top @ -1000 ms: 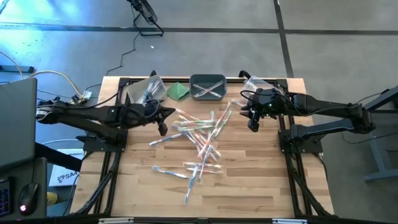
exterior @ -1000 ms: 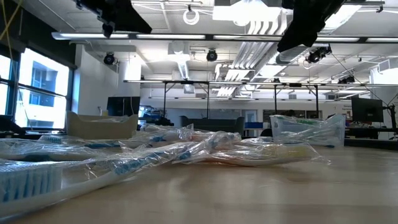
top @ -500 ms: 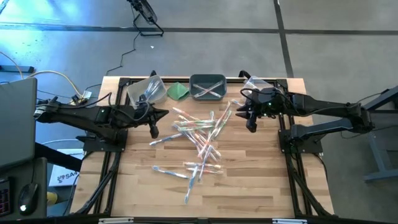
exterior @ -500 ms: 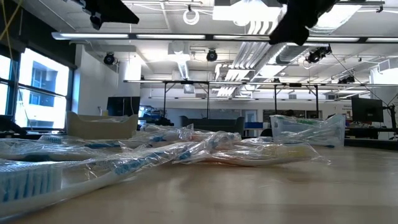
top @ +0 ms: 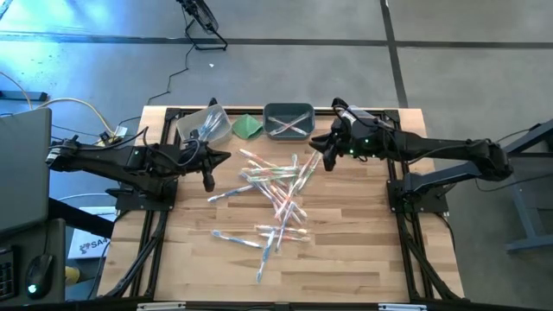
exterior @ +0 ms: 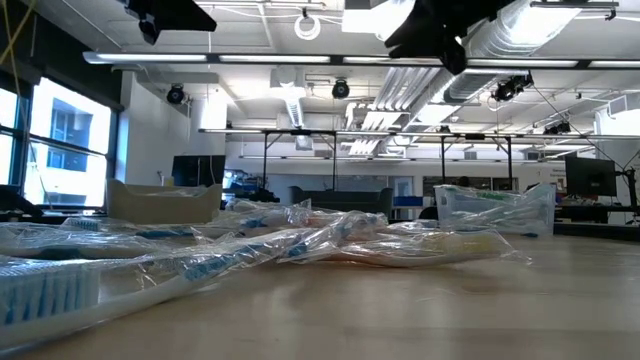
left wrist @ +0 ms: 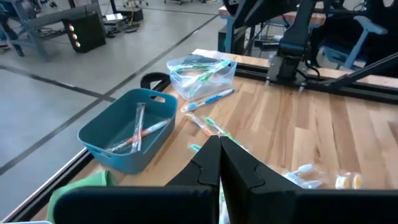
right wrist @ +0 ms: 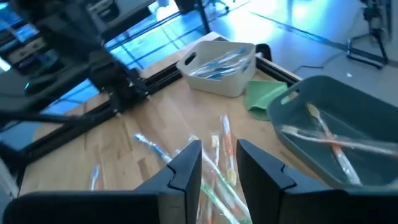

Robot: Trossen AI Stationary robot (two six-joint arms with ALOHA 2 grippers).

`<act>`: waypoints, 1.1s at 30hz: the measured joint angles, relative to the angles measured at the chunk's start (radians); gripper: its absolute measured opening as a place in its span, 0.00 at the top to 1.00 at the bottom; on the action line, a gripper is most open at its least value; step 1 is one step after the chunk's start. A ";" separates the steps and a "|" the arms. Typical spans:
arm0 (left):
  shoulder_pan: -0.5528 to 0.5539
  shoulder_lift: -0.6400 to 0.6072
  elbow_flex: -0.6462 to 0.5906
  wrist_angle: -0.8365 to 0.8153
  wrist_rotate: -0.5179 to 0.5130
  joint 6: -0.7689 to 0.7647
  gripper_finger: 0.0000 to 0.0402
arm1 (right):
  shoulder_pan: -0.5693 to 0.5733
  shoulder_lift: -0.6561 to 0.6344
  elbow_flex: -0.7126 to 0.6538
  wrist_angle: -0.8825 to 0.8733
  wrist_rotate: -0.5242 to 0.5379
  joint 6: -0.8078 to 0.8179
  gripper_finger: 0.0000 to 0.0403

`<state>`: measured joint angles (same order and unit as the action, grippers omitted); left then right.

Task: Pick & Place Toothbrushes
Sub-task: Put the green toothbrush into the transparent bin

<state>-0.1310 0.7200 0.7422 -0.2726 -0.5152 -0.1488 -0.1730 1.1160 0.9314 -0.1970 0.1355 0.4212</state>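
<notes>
We're under bright ceiling strip lights [exterior: 300,58], evenly lit. Blue glare washes the floor beyond the counter's [top: 346,259] far-left corner. Near toothbrushes [exterior: 60,285] sit blurred at counter level, and only soft, faint shadows fall on the wood.

Surroundings, as I see them from my station:

- Counter [top: 346,259]: pale wood planks, black frame rails along its edges.
- Floor [top: 467,60]: grey concrete, crossed by dark seam lines beyond the counter's far edge; a black cable [top: 177,73] trails across it toward the far left corner.
- Laptop [top: 22,164]: grey, off the counter's left edge, above a mouse [top: 34,289] with a green light.
- Ceiling [exterior: 330,70]: white, open, hung with ducts, pipes and long strip lights.
- Windows [exterior: 55,140]: tall, dark-framed, daylight coming in on the left.
- Plastic bin: beige, on the counter's far left.
- Monitor [exterior: 590,177]: dark, at the far right.
</notes>
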 joint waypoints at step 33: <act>0.000 0.000 0.001 0.001 -0.080 0.092 1.00 | 0.065 0.254 0.183 -0.179 0.382 0.454 1.00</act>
<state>-0.1310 0.7200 0.7429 -0.2714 -0.5949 -0.0564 -0.1082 1.3703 1.1140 -0.3757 0.5179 0.8754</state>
